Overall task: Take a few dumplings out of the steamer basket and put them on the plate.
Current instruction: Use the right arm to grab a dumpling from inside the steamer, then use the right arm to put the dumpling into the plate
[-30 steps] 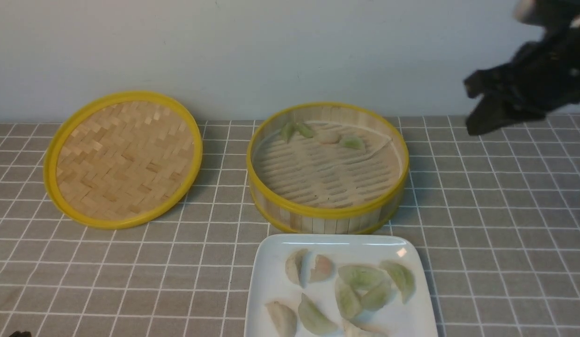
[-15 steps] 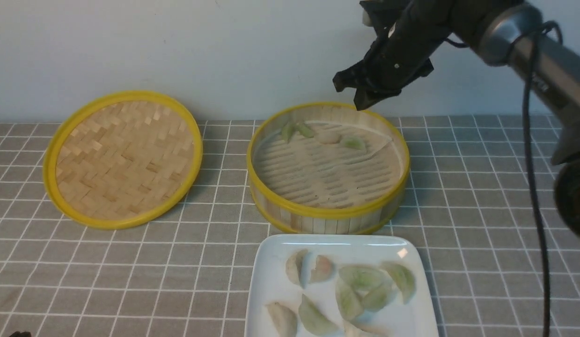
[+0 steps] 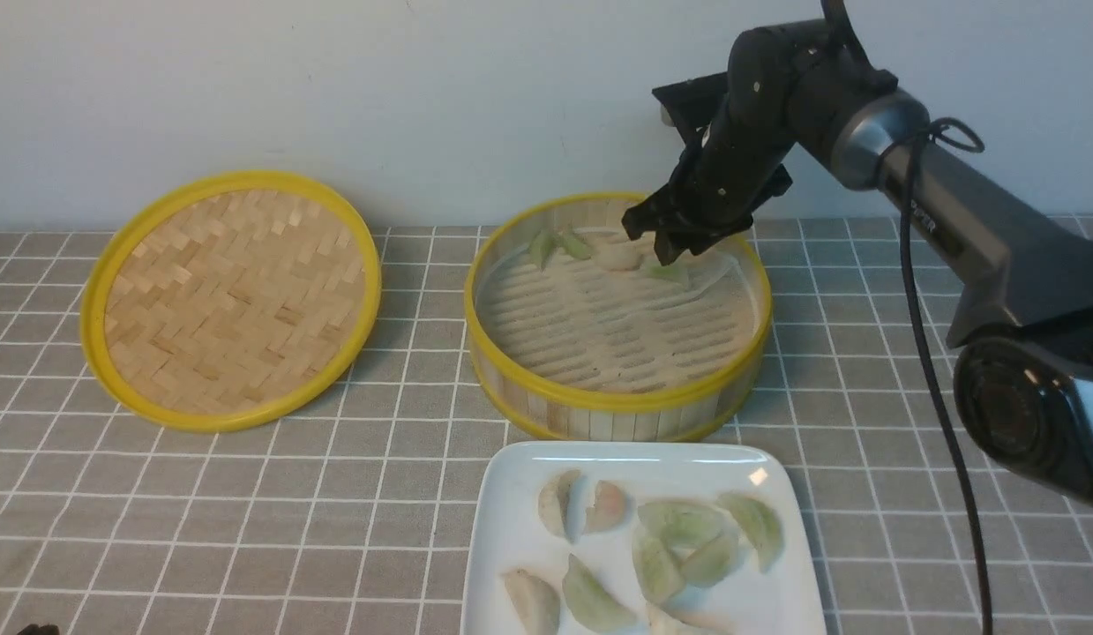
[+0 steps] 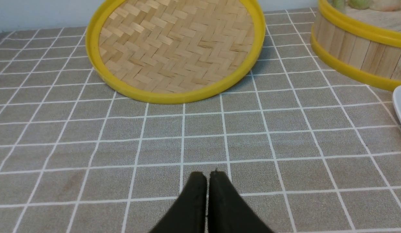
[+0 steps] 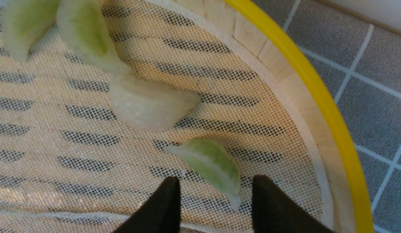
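Observation:
The steamer basket (image 3: 617,401) stands mid-table with several dumplings at its far side. My right gripper (image 3: 662,243) hangs open over the back of the basket. In the right wrist view a pale green dumpling (image 5: 208,161) lies on the mesh liner just ahead of and between the spread fingertips, my right gripper (image 5: 216,184) touching nothing. A whitish dumpling (image 5: 148,105) and two green dumplings (image 5: 83,32) lie farther off. The white plate (image 3: 511,538) in front of the basket holds several dumplings (image 3: 683,520). My left gripper (image 4: 206,176) is shut and empty, low over the cloth.
The flat woven lid (image 3: 233,295) with its yellow rim leans at the back left, and shows in the left wrist view as the lid (image 4: 177,48). A grey checked cloth (image 3: 908,423) covers the table. The wall stands close behind the basket.
My right arm swung in from the far right and came down over the basket's back. Its jaws went from shut to open. The left arm has not moved.

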Controlling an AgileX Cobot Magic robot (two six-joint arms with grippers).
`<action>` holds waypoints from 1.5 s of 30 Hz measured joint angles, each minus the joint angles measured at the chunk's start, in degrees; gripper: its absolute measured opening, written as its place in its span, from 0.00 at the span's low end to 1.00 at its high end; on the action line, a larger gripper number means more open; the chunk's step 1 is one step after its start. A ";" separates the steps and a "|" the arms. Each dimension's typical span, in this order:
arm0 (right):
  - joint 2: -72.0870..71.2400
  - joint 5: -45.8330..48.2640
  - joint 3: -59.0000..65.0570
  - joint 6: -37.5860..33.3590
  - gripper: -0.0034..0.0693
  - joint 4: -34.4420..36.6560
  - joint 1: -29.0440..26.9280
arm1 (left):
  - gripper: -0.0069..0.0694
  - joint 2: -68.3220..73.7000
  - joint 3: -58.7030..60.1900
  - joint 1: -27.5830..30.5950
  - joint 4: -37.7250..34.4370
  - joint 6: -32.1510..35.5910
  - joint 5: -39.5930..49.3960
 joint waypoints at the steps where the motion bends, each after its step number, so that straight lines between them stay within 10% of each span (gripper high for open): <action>1: 0.24 -0.08 0.00 0.00 0.53 0.00 0.00 | 0.08 0.00 0.00 0.00 0.00 0.00 0.00; 9: 3.30 -1.05 -0.43 -0.17 0.69 -0.32 0.00 | 0.08 0.00 0.00 0.00 0.00 0.00 0.00; 16: 3.56 -0.32 -3.15 -1.70 0.18 -0.15 0.00 | 0.08 0.00 0.00 0.00 0.00 0.00 0.00; 23: 0.27 0.07 -3.98 -1.71 0.15 1.28 -0.17 | 0.08 0.00 0.00 0.00 0.00 0.00 0.00; 45: -41.98 -0.58 62.81 -4.53 0.15 10.15 13.42 | 0.08 0.00 0.00 0.00 -0.02 0.00 0.00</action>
